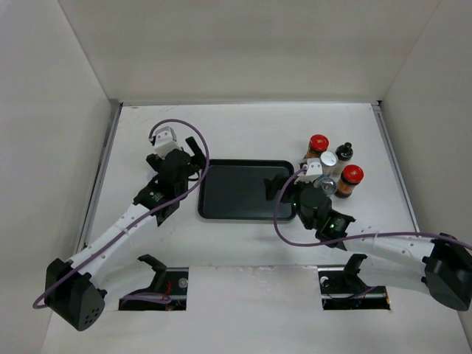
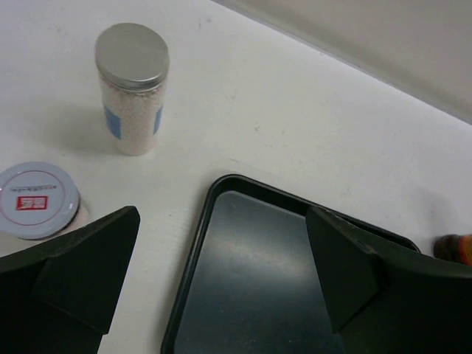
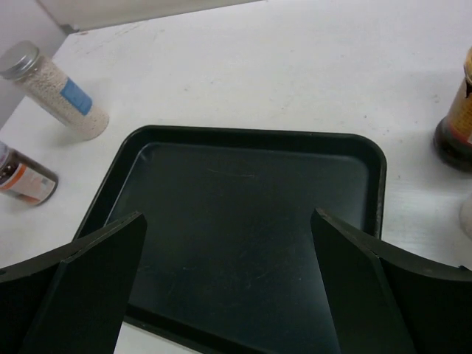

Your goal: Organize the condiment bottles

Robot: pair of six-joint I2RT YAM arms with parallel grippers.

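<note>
No lettering can be read in any view.

- White-capped jar (image 2: 35,200), near left in the left wrist view. The lid has a thin red ring round the rim and a small red rectangle in the middle with white characters, too small to read.
- Silver-capped jar (image 2: 133,96), far left on the surface. It has a blue label patch on the side, also seen in the right wrist view (image 3: 59,92). No print can be made out.
- Brown jar (image 3: 26,177), left edge of the right wrist view. Its label is an orange and white band, and the print is blurred.
- Brown bottle (image 3: 459,110), right edge. It has a yellow-orange label with illegible marks.
- Bottle cluster (image 1: 329,164), top view. The labels are too small to read.
</note>
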